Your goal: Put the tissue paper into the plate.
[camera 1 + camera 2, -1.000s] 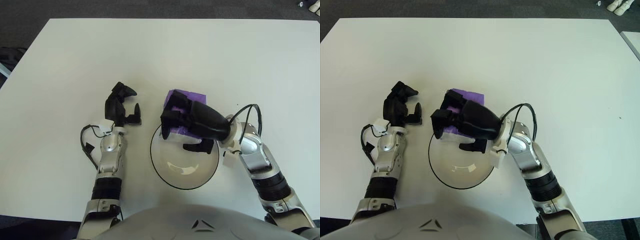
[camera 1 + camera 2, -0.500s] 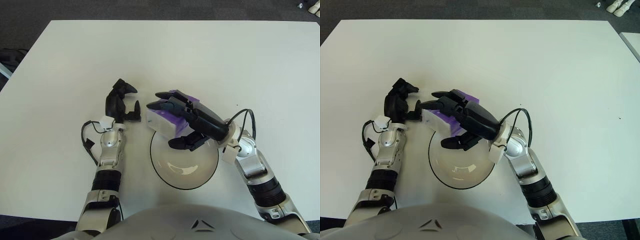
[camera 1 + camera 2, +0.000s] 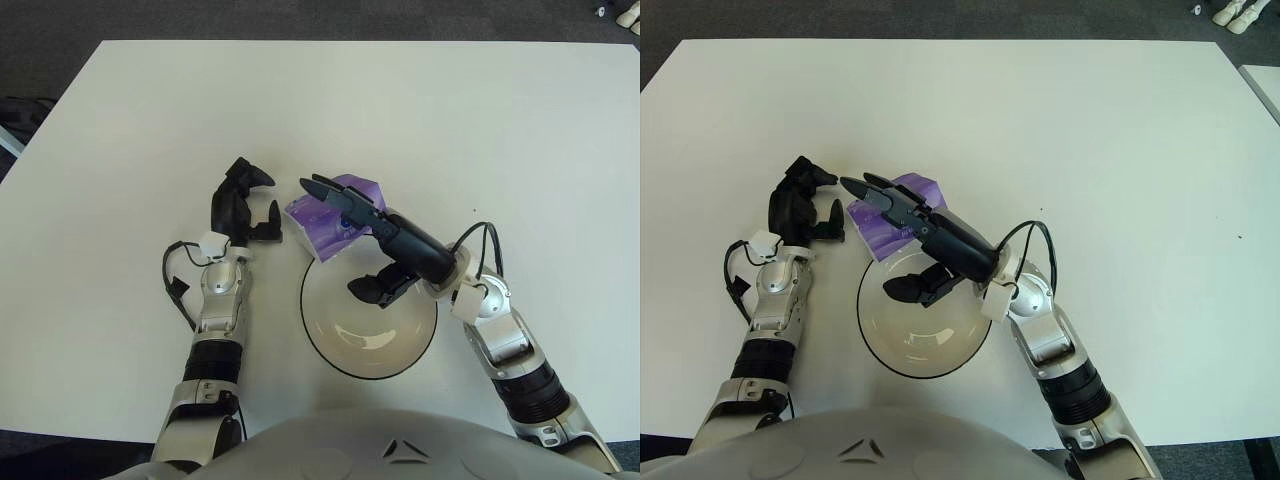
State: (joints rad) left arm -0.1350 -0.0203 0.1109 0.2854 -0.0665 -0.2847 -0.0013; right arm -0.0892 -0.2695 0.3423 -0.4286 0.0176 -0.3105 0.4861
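Purple tissue paper [image 3: 335, 218] lies just beyond the plate [image 3: 325, 340] rim, directly under your right hand [image 3: 375, 245], whose spread fingers grip nothing; left hand [image 3: 240, 208] sits farther.

Plate [image 3: 330, 345] sat on the worktop [image 3: 480, 130], tissue pack [image 3: 325, 225] at its far-left rim, right hand [image 3: 365, 240] over both, left hand [image 3: 240, 205] just left.

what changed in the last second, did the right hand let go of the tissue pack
Yes. The right hand was clamped on the purple tissue pack at the plate's far rim; its fingers have since opened and stretched out toward the left. The pack shifted left and now leans tilted at the plate's far-left rim, not fully inside. The left hand and the plate stayed put.
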